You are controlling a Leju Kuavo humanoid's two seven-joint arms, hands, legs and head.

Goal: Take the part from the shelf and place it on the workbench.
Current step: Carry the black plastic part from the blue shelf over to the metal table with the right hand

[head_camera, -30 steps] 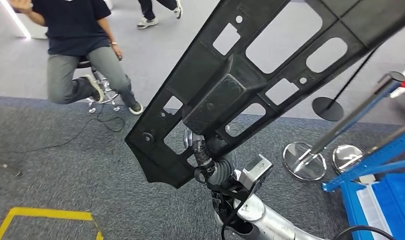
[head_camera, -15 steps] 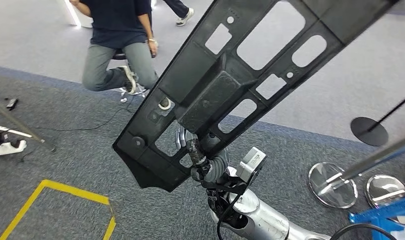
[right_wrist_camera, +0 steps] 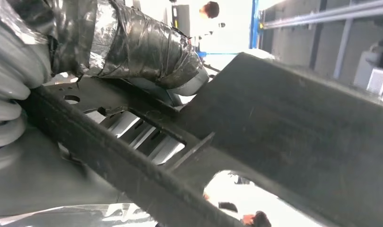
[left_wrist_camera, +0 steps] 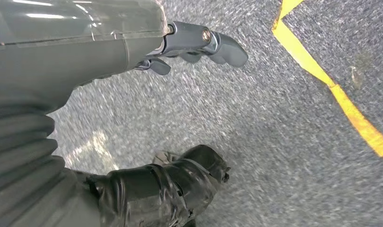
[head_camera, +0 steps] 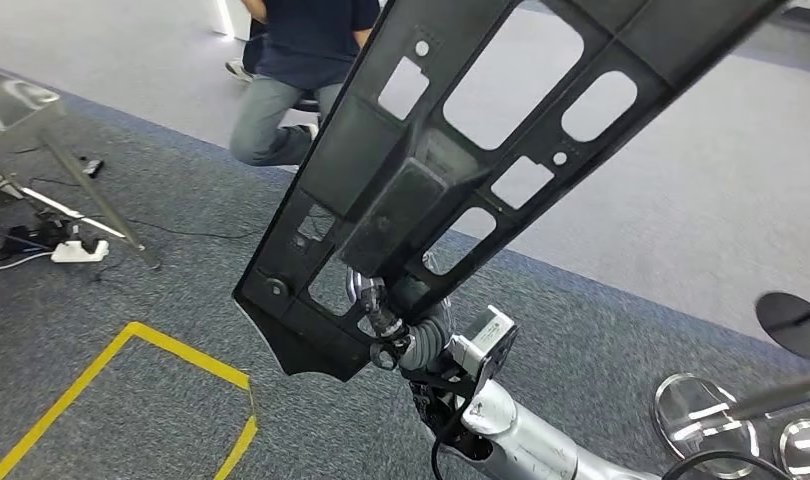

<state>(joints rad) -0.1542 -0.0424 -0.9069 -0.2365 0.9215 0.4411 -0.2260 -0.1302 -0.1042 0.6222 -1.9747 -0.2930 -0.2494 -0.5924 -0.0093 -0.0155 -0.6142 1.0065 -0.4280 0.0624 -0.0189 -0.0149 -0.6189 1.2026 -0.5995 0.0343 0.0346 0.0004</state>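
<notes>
Head view: right hand (head_camera: 386, 325) gripping black part (head_camera: 461, 150)

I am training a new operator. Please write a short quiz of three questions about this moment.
1. True or false: the black part lies on the carpet.
2. Which hand holds the part: A left, B right?
3. Fill in: the tape on the carpet is ____.

Key
1. False; it is held up.
2. B; the right hand grips its lower end, the left hand holds nothing.
3. Yellow.
</notes>
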